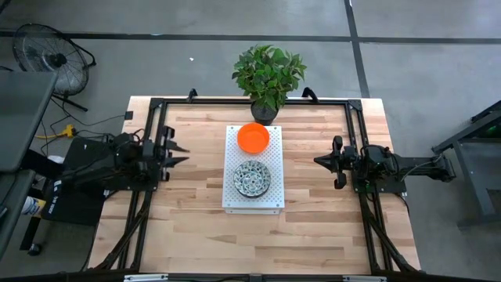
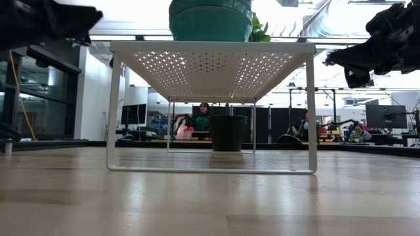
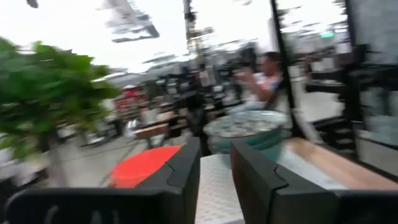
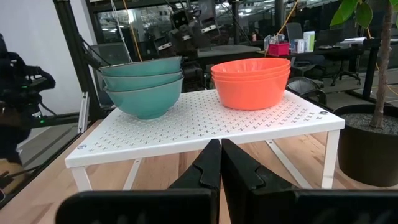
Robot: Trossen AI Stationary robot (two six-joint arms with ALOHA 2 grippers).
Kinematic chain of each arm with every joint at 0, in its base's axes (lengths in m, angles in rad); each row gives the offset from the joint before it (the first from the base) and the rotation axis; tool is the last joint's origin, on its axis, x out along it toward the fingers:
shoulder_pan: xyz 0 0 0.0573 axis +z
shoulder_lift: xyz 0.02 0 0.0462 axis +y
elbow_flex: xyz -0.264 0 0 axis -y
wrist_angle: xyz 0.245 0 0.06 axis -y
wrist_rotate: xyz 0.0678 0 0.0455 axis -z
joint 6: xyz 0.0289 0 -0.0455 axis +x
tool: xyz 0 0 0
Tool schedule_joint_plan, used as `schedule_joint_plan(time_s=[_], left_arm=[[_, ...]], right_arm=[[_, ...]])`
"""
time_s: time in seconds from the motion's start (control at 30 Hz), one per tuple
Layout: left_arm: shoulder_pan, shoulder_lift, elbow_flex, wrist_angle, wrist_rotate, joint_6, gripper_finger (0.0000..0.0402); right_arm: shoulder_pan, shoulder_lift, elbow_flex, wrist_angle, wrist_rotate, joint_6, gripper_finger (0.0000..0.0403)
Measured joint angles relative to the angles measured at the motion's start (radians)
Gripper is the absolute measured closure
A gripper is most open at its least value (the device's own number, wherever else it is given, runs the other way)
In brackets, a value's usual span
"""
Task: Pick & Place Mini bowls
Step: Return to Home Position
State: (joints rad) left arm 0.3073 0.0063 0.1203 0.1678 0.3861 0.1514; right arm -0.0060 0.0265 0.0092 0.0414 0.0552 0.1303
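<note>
Two stacks of mini bowls stand on a white perforated rack (image 1: 252,202) in the middle of the table. The orange stack (image 1: 253,138) (image 4: 250,82) is on the rack's far part. The patterned stack (image 1: 253,178), teal on the outside (image 4: 143,84), is nearer. My left gripper (image 1: 178,155) (image 3: 215,171) hovers open left of the rack, pointing at it. My right gripper (image 1: 319,161) (image 4: 220,163) hovers shut right of the rack, pointing at it. Neither touches anything.
A leafy plant in a dark pot (image 1: 266,108) (image 4: 373,146) stands at the table's far edge, just behind the rack. The rack stands on thin legs (image 2: 310,111) with open space beneath. Bare wood lies on both sides and in front. People (image 2: 203,118) sit in the room beyond.
</note>
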Motion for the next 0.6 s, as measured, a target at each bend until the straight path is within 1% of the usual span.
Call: schedule_joint_plan(time_s=[0.17,0.23,0.4,0.47,0.6], left_arm=[[-0.001,0.0,-0.009,0.001,0.185,-0.007,0.0349],[-0.03,-0.001,-0.021,0.005,0.218,-0.008,0.0359],[-0.208,0.0,-0.054,0.001,0.202,0.007,0.0378],[-0.256,0.0,-0.058,0.001,0.154,0.037,0.0383],[-0.297,0.0,-0.059,0.041,0.055,0.051,0.0391]], right_arm=[[0.0,0.0,0.0,0.0,0.0,0.0,0.0402],[0.0,0.0,0.0,0.0,0.0,0.0,0.0402],[0.0,0.0,0.0,0.0,0.001,0.0,0.0402],[0.0,0.0,0.0,0.0,0.001,0.0,0.0402],[0.0,0.0,0.0,0.0,0.001,0.0,0.0402]])
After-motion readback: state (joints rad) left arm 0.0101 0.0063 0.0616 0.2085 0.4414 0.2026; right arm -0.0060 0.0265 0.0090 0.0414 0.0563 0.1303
